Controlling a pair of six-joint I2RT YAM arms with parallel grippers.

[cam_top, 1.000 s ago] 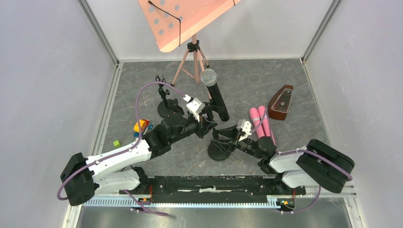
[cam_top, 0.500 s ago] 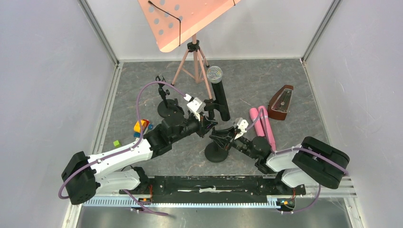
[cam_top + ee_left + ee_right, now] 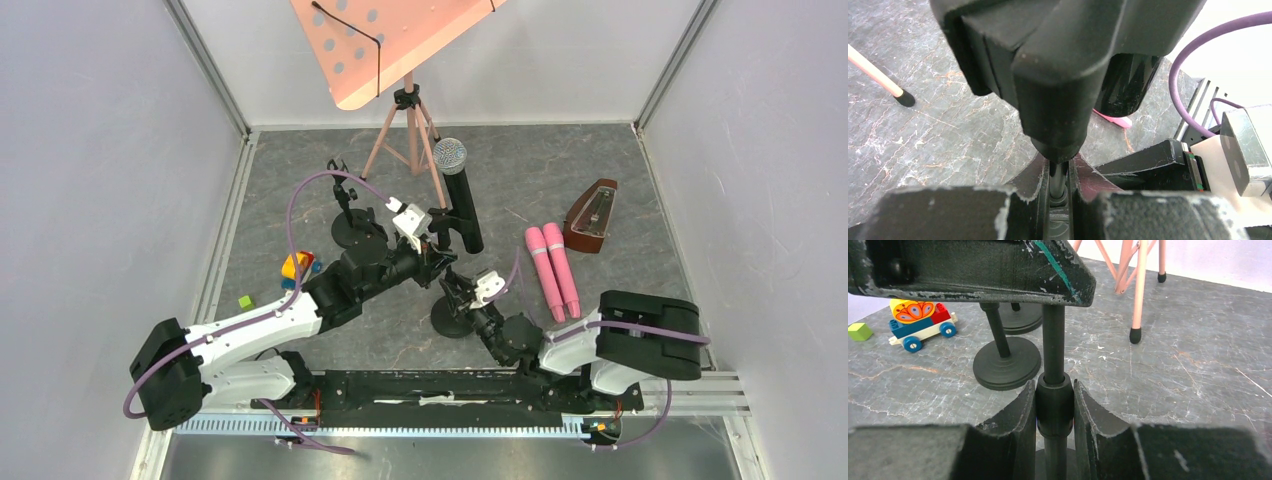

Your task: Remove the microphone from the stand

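While the left gripper (image 3: pixel 1058 180) and right gripper (image 3: pixel 1054 405) both pinch the stand (image 3: pixel 1053 335), the rigid, likely hefty mic (image 3: pixel 462 205) sits clipped; its smooth barrel looks the best hold.

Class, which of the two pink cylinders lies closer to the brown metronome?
The right-hand pink cylinder, its far end nearest the brown pyramid-shaped metronome; the other pink cylinder lies alongside on its left.
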